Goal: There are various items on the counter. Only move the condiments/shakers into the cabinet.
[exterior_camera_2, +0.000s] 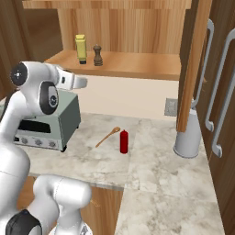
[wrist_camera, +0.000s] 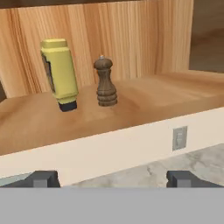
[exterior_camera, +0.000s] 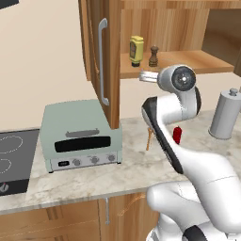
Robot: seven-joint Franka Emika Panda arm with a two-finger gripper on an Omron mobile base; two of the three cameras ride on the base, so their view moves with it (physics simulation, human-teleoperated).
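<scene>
Hand view: claw w/ tips wide apart at bottom edge, holding nothing, aimed at the cabinet shelf.
Shelf contents: yellow bottle upper left, standing upside down on its dark cap; brown shaker just right of it, upright, close but not touching.
Left to move: red squeeze bottle upright on the surface, center of right base view; in left base view it peeks out behind the arm.
Not to move: wooden spoon lying just left of the red bottle, apart from it; grey canister at right by the open cabinet door; toaster oven at left.
Progress: two of three look done, red bottle last.
Step in hand: prob. pulling clear of the shelf, then going for the red bottle.
How to do well: back out w/o brushing shaker; come down over the bottle, straddle mid-body, stay off the spoon; keep it vertical, since slim and tall means it tips easily; set it in the free shelf area right of the shaker.
</scene>
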